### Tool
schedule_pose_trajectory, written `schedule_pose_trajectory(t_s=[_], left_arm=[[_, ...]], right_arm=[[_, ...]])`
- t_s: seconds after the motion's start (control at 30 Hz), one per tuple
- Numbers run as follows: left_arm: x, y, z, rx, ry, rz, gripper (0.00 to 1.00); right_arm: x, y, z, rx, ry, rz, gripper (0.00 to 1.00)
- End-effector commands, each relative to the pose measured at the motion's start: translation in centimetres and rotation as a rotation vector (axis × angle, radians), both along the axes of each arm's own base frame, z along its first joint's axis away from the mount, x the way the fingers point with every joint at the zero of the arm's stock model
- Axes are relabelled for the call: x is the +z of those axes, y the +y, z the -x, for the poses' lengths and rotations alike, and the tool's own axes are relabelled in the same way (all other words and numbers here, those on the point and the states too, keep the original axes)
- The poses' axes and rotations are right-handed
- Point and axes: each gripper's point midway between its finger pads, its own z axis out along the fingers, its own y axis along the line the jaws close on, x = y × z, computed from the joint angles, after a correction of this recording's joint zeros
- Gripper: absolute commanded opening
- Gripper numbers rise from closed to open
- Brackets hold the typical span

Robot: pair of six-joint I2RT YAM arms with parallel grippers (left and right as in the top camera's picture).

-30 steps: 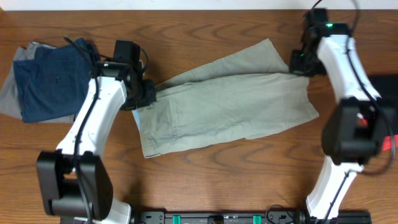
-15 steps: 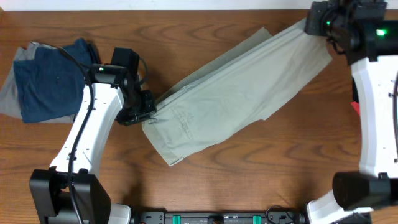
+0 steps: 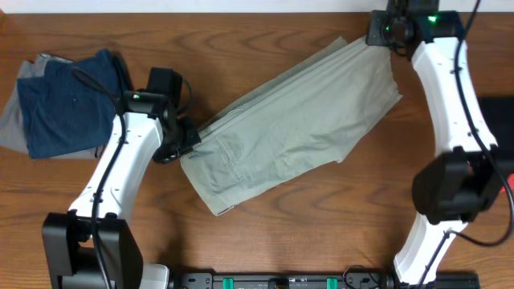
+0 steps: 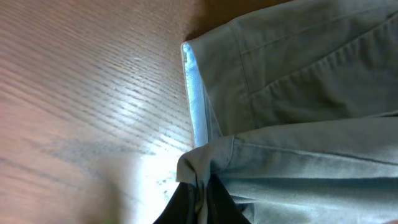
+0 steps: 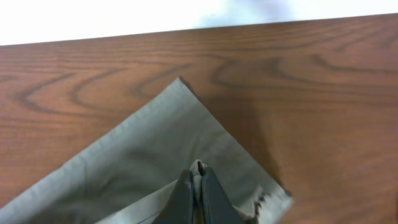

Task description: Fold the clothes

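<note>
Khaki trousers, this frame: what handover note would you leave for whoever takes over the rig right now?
Grippers: left gripper shut on the khaki trousers at the waistband corner; right gripper shut on the leg-hem end.
Things: trousers stretched diagonally between the arms; navy garment lies on the grey garment at far left, apart.
Done: legs appear stacked lengthwise.
Left: probably fold the trousers crosswise, hem toward waistband. Whether the other two need folding, I cannot tell.

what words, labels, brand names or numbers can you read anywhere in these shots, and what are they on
None can be read in any view. The khaki-beige cloth trousers show no tag or print, and neither do the navy blue garment, the grey garment or the wooden table.
</note>
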Motion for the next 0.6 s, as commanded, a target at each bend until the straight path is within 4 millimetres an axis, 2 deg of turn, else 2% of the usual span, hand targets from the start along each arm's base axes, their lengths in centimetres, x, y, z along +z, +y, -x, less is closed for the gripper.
schedule_pose_trajectory(t_s=[0.0,0.13,0.2,0.23,0.27,0.3,0.33,0.4,0.43,0.53,0.57], left_arm=[[-1.1,2.2,0.9,0.061,0.024,-0.093,0.06],[-1.6,2.1,0.1,0.062,-0.017,-0.089,0.07],[-1.6,2.1,-0.7,0.064,-0.049,-0.085,0.07],[-1.6,2.0,-1.1,0.065,-0.067,-0.083,0.12],[-1.5,2.0,-1.5,0.065,-0.081,-0.081,0.26],[-1.5,2.0,-1.8,0.065,-0.095,-0.079,0.42],[-1.4,2.0,-2.1,0.065,-0.105,-0.079,0.54],[-1.4,2.1,-2.2,0.068,-0.110,-0.086,0.64],[-1.4,2.3,-2.1,0.069,-0.105,-0.086,0.67],[-1.6,2.4,-1.3,0.069,-0.074,-0.089,0.68],[-1.6,2.4,-1.0,0.069,-0.060,-0.090,0.75]], right_arm=[[-1.7,-1.5,-1.7,-0.039,-0.013,0.055,0.01],[-4.0,-0.3,-3.9,-0.002,-0.037,0.012,0.01],[-4.9,0.6,-5.1,0.024,-0.062,-0.014,0.05],[-5.3,1.0,-5.6,0.035,-0.074,-0.024,0.16],[-5.5,1.3,-6.0,0.041,-0.085,-0.029,0.29],[-5.8,1.5,-6.3,0.046,-0.093,-0.030,0.38],[-5.7,1.5,-6.4,0.046,-0.096,-0.031,0.49],[-5.6,1.5,-6.3,0.045,-0.098,-0.031,0.88],[-5.3,1.3,-6.2,0.043,-0.099,-0.030,0.98],[-4.9,0.8,-5.2,0.035,-0.068,-0.029,0.99],[-4.8,0.6,-4.7,0.032,-0.052,-0.028,0.99]])
